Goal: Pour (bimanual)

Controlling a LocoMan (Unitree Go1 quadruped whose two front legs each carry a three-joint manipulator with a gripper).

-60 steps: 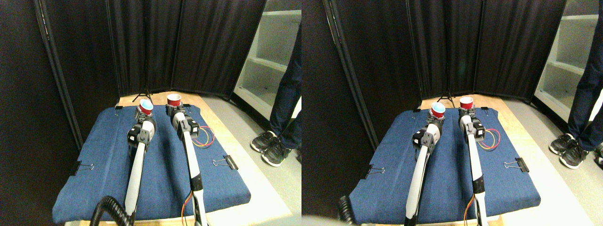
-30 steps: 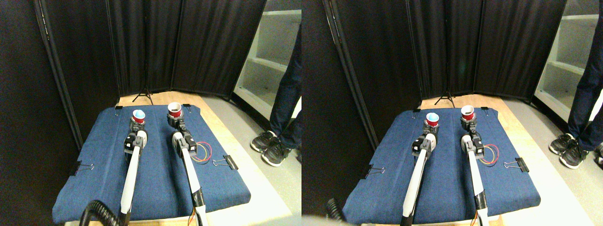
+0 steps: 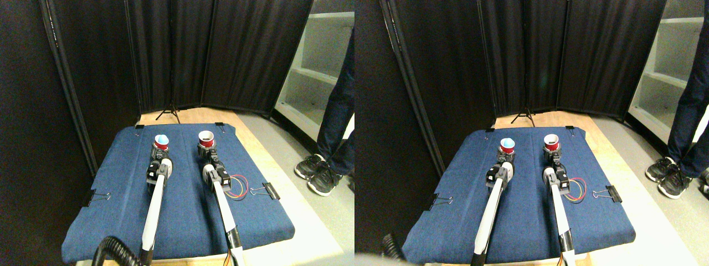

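Observation:
Two small red cups stand low over the blue cloth (image 3: 111,183) near its far end. The left cup (image 3: 161,141) is blue inside; the right cup (image 3: 206,138) is white inside. My left gripper (image 3: 159,153) is shut on the base of the blue-lined cup, with its pale arm running back to the bottom edge. My right gripper (image 3: 208,152) is shut on the base of the white-lined cup. Both cups are upright and about a cup's width or more apart. I cannot see what is inside them.
A loop of coloured wires (image 3: 239,184) lies right of my right arm. Binder clips (image 3: 271,191) hold the cloth at its edges. Black curtains close off the back and left. A person's legs and shoes (image 3: 318,166) stand at the right, by a white shelf (image 3: 321,66).
Both arms have drawn back and down with their cups, from raised at the cloth's far edge to low over it. The left cup, tilted a second ago, is now upright.

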